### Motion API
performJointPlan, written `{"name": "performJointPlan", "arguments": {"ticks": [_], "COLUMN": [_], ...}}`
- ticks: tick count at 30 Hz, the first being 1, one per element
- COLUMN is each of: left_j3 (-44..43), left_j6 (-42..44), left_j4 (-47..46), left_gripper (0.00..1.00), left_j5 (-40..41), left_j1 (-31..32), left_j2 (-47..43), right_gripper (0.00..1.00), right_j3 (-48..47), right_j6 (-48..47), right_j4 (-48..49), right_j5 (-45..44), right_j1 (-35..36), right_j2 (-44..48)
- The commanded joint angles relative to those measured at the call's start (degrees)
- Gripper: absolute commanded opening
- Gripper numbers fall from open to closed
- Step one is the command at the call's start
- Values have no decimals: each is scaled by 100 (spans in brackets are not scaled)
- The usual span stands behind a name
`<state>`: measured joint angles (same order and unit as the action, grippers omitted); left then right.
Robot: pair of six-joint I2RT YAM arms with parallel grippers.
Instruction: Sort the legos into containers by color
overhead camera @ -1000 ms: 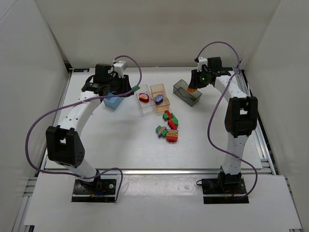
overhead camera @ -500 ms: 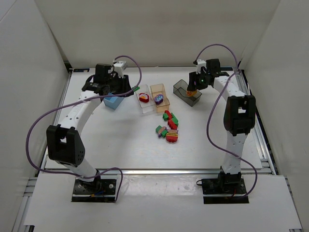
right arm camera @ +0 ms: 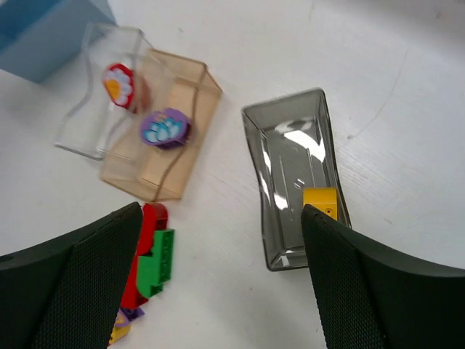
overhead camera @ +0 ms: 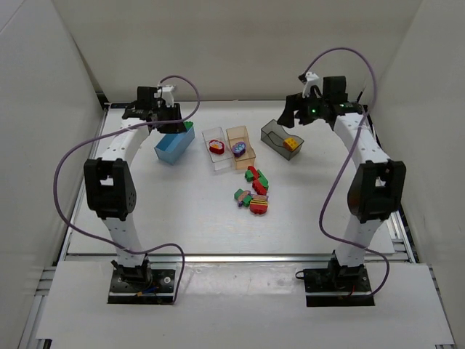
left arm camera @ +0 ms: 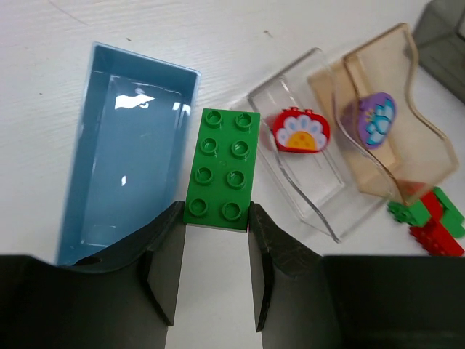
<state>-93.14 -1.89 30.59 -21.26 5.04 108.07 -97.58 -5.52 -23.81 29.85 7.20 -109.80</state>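
Observation:
My left gripper (left arm camera: 216,214) is shut on a green lego brick (left arm camera: 221,169), holding it above the right rim of the light blue container (left arm camera: 123,167). From above, this gripper (overhead camera: 182,122) hovers at that container's (overhead camera: 173,147) far end. My right gripper (right arm camera: 220,211) is open and empty above the smoky grey container (right arm camera: 294,174), where a yellow brick (right arm camera: 320,200) lies. The clear container (left arm camera: 305,182) holds a red flower piece (left arm camera: 300,131). A purple piece (left arm camera: 370,120) lies in the peach container (left arm camera: 396,174). Several loose legos (overhead camera: 253,190) lie mid-table.
The four containers stand in a row across the far half of the table, with the grey one (overhead camera: 278,138) furthest right. White walls close in the table on three sides. Purple cables loop from both wrists.
My right gripper opened and let the yellow brick drop into the grey container, then rose. My left arm swung back and to the left, carrying the green brick over the blue container.

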Motion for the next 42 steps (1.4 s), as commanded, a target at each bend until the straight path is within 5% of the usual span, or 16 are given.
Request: {"name": "performJointPlan", "arguments": {"ticks": [1,15,17,20,26,35,42], "left_j3": [-520,-591,-539,-521,-468,-108,981], "left_j6": [163,242,242,242,268,57,373], "left_j4": [281,430,430,430,238,-124,-27], "left_gripper": [11,18,27,56,95,92,92], "left_j5": [331,1141,1220,1317,808,-871,-767], "left_j1": [-3,-170,-170,-170,-187,-170,128], "left_j2": [214,663,645,654,391,-989,-2149], "right_gripper": [92,93,93,93,92,75,72], "right_j3": [151,433,424,380,345,837,1513], "right_j6": [95,42,42,33,-554,-3399,-3300], "right_j4": [175,87,87,52,-298,-2056,-2181], "right_j5": [338,443,461,513,970,1525,585], "right_j1": [-17,-114,-114,-114,-44,764,1529], "right_j2": [705,961,934,873,767,793,679]}}
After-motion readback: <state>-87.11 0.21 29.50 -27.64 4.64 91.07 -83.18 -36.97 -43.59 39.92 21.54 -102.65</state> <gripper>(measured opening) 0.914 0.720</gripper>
